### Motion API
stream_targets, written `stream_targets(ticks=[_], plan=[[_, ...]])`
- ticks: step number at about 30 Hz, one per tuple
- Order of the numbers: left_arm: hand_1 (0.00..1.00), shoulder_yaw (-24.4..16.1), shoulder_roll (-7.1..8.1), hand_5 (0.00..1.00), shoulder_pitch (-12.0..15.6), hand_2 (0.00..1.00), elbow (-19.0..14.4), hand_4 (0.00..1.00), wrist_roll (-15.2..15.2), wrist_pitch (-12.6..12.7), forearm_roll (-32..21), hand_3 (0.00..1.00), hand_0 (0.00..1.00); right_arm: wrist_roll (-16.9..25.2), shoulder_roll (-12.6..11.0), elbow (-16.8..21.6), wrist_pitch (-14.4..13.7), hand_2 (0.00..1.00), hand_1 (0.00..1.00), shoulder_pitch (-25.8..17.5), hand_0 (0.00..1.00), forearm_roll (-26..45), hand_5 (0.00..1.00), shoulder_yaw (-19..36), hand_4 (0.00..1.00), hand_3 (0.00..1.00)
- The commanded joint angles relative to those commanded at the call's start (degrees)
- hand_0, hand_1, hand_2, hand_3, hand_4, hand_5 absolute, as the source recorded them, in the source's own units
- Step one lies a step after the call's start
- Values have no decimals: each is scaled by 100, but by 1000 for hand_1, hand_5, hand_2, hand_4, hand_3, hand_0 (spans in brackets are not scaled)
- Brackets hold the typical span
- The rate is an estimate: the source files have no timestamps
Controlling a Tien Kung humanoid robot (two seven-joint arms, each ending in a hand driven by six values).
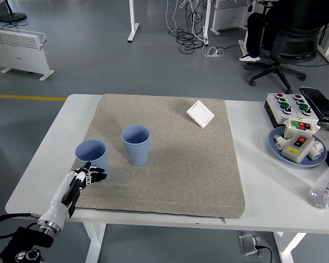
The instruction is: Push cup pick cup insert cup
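Note:
Two blue ribbed cups stand upright on the grey mat [170,164]. The left cup [91,155] is near the mat's left edge; the right cup [136,144] stands a little farther back and to its right, apart from it. My left hand [85,176] comes in from the lower left, its fingers loosely extended just in front of the left cup's lower side, holding nothing. I cannot tell whether the fingertips touch the cup. The right arm does not show.
A white square switch plate [200,113] lies at the mat's far right. Off the mat at the right are a button box [289,104], a blue plate [277,147] with a device on it, and a clear bottle [326,189]. A person sits in an office chair [282,46] far behind.

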Motion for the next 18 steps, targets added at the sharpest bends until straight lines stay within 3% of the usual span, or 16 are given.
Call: stream_targets(ticks=[18], plan=[[639, 107, 13, 998, -457, 573, 757, 606, -276, 164, 83, 545, 743, -11, 5, 0, -2, 620, 624, -2, 752, -13, 447, -5, 73, 558]])
